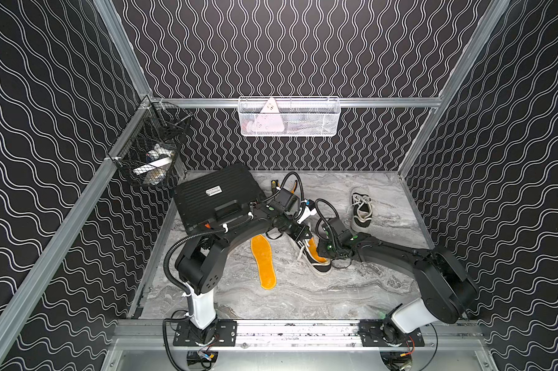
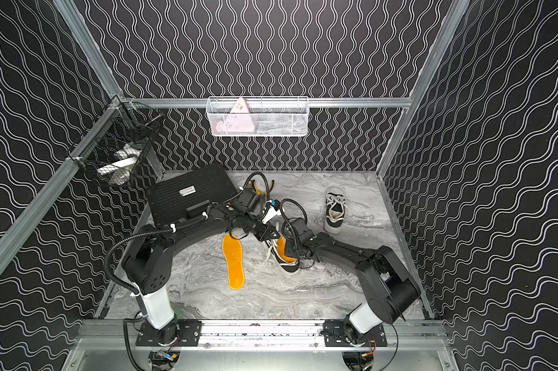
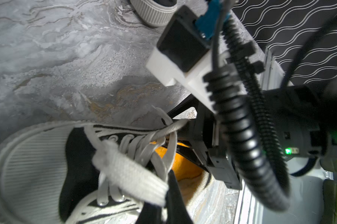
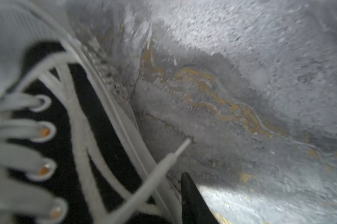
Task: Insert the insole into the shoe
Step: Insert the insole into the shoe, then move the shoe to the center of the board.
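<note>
Now seeing left gripper (image 1: 304, 235) pinched shut by laces (image 1: 300, 254) of shoe (image 1: 321, 268); right gripper (image 1: 325, 253) part open, at shoe opening over insole (image 1: 315, 254) partly tucked inside, on counter (image 1: 335, 295).

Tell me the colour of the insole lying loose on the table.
The loose insole is orange, clearest in a top view.

Orange insole (image 1: 263, 263) against a grey marble-patterned tabletop (image 1: 335, 289) streaked with rust-brown veins; black canvas shoe (image 1: 319, 267) with off-white laces and a ribbed off-white sole. Black walls (image 1: 303, 48) carry white wavy lines. One mesh basket (image 1: 319, 123) is white, the wire basket (image 1: 142, 151) black; a ribbed case (image 1: 229, 180) is black too.
</note>
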